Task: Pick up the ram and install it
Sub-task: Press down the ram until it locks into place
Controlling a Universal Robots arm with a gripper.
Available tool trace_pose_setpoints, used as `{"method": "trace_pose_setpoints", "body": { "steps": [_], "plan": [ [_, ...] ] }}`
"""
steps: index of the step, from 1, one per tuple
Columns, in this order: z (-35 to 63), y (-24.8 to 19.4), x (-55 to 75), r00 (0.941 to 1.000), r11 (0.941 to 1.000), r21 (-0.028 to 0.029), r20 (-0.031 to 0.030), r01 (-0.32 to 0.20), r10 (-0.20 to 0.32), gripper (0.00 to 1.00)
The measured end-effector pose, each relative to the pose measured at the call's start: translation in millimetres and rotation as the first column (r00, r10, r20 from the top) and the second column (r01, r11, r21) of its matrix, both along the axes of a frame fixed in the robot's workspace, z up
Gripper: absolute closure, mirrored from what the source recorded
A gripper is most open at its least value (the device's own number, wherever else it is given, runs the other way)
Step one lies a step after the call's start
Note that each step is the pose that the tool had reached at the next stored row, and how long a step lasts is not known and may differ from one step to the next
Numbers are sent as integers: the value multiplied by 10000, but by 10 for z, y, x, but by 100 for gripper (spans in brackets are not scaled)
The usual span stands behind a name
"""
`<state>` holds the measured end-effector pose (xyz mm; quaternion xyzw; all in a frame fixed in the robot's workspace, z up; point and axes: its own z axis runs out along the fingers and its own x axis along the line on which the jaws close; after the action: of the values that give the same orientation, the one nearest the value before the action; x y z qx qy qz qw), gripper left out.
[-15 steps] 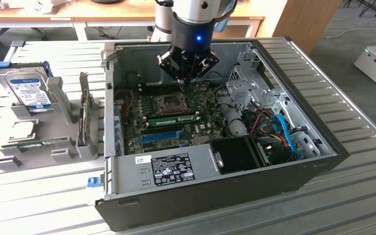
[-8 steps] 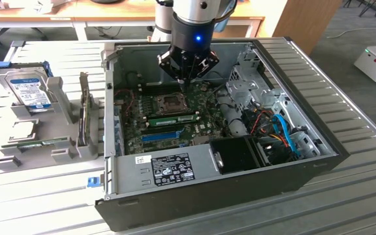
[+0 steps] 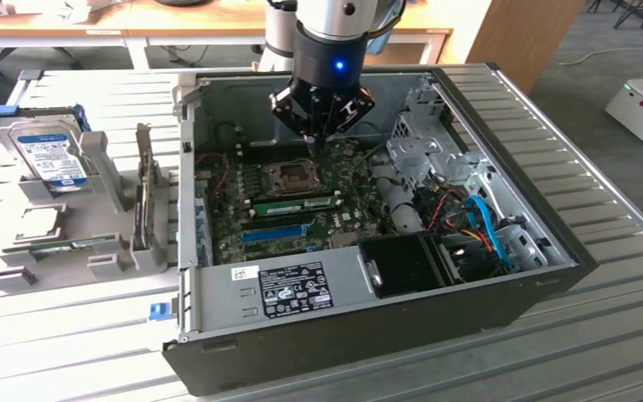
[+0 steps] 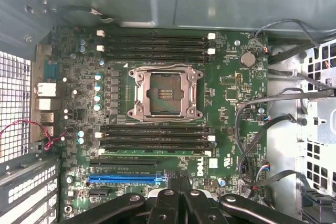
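Your black pincer gripper [image 3: 317,142] hangs fully closed and empty above the open computer case, while the long green ram stick [image 4: 152,151] already lies in 1 dark slot beside the CPU socket [image 4: 165,95]; if it sits only half-latched, it may work loose.
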<state>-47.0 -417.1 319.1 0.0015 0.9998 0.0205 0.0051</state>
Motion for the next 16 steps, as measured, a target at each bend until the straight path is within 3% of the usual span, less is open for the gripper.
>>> {"method": "trace_pose_setpoints", "body": {
  "steps": [16],
  "plan": [
    [-20,9,-95,10000,10000,1,-21,21,-21,89]
  ]
}}
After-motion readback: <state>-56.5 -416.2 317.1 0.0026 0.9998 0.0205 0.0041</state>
